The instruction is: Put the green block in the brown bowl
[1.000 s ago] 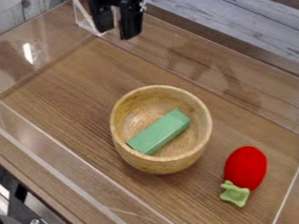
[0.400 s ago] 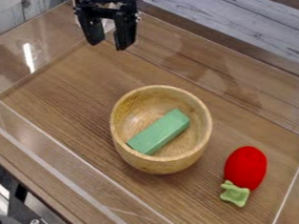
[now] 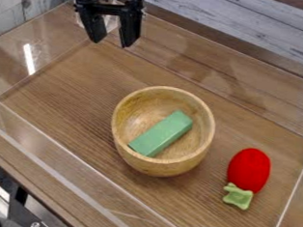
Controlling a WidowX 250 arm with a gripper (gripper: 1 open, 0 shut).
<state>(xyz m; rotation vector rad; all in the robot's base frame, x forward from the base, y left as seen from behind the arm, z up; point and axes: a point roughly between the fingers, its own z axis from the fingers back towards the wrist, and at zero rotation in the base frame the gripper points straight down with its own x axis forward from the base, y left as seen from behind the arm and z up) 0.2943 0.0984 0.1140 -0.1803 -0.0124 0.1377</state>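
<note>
A: Entry, current moment. The green block (image 3: 162,133) is seen lying inside the brown bowl (image 3: 129,155), slanted across its floor, one end toward the far wall and the other toward the near-left wall. No part of it is seen over the rim.

B: Gripper state to be recorded?

A: The gripper (image 3: 109,32) is held high, well beyond the bowl toward the far-left corner of the table (image 3: 64,100), pointing down. Its jaws are spread wide and nothing is carried between them.

B: Change against the earlier views?

A: A second ago the gripper was already seen with its fingers apart. Its position over the table is hardly altered. Block and bowl have not been moved.

B: Meaning for the task?

A: The placement is judged complete; only a retreat remains. The red strawberry toy (image 3: 248,169), just right of the bowl, is left untouched.
</note>
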